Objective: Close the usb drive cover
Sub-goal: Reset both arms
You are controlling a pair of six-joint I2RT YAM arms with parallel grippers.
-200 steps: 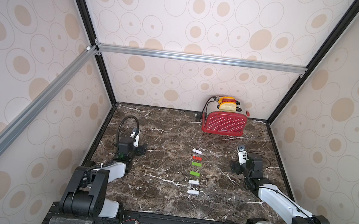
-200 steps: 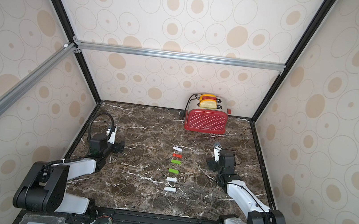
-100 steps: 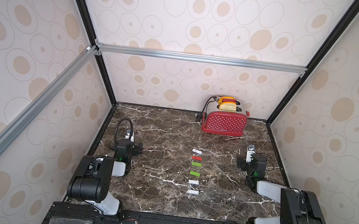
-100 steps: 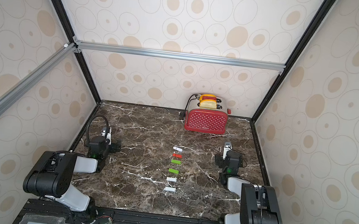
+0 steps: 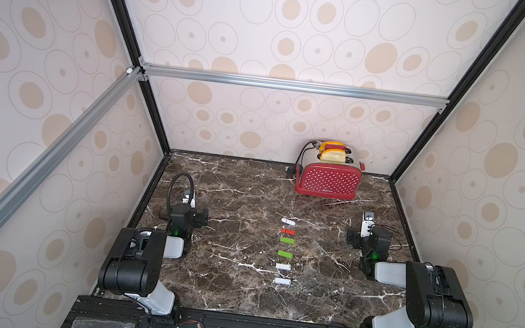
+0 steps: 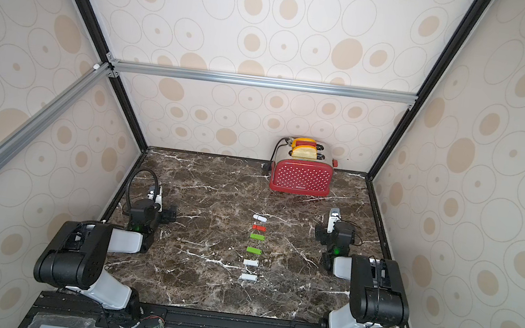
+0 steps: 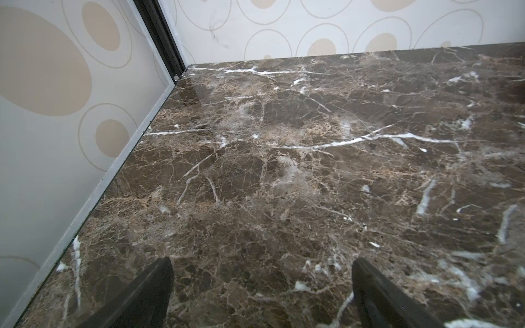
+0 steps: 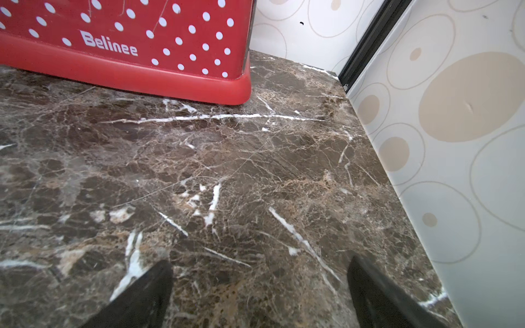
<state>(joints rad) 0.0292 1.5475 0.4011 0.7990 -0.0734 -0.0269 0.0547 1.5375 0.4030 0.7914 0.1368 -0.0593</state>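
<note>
You can read one word only: "Belinee", in white letters low on the side of the red polka-dot toaster (image 8: pixel 170 71), seen from the right wrist. In both top views the toaster (image 5: pixel 328 183) stands at about one o'clock on the marble table (image 5: pixel 232 202), and its lettering there is too small to read.

Dark brown marble tabletop (image 5: pixel 233 195), red polka-dot toaster (image 5: pixel 328 181) at its back edge, one spaced file leading away from the toaster's front, rounded white usb drive (image 5: pixel 288 222) nearest, red drive (image 5: pixel 288 231), green drive (image 5: pixel 287 240), second green drive (image 5: pixel 285 254), white drive (image 5: pixel 283 266), last white drive (image 5: pixel 282 281) farthest
</note>
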